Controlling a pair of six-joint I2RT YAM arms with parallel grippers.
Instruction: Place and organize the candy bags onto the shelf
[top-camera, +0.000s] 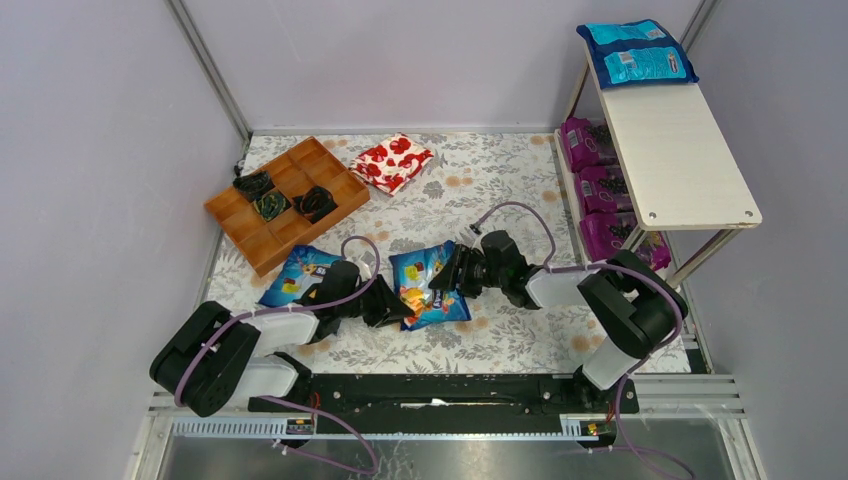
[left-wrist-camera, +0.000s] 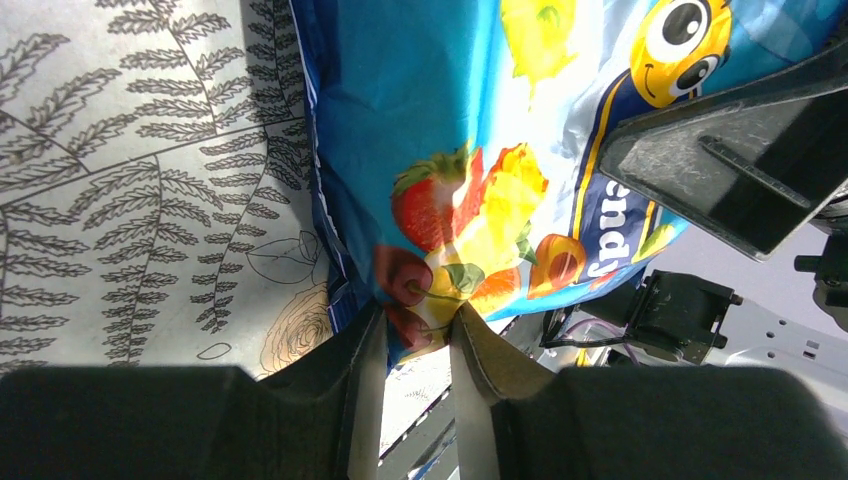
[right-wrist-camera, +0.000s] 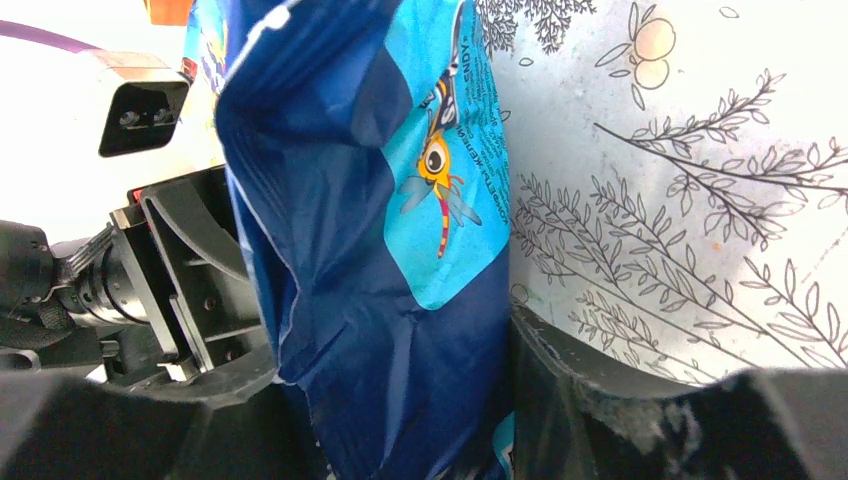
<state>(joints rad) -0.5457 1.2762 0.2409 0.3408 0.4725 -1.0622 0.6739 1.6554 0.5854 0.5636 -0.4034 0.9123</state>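
A blue candy bag (top-camera: 425, 285) with fruit pictures is raised between both arms at the middle of the mat. My left gripper (top-camera: 392, 305) pinches its lower corner; in the left wrist view the fingers (left-wrist-camera: 372, 380) squeeze the bag (left-wrist-camera: 470, 130) at the cherry print. My right gripper (top-camera: 458, 272) holds the opposite side, and in the right wrist view the bag's dark back (right-wrist-camera: 390, 250) fills the gap between its jaws. A second blue bag (top-camera: 300, 275) lies by the left arm. The shelf (top-camera: 680, 150) stands at the right, with a blue bag (top-camera: 635, 52) on top and purple bags (top-camera: 600, 190) on the lower board.
A brown compartment tray (top-camera: 285, 200) with small dark wrapped pieces sits at the back left. A red-and-white flowered packet (top-camera: 392, 162) lies to the right of it at the middle. Grey walls close in both sides, and the shelf's thin legs (top-camera: 700, 255) stand near the right arm.
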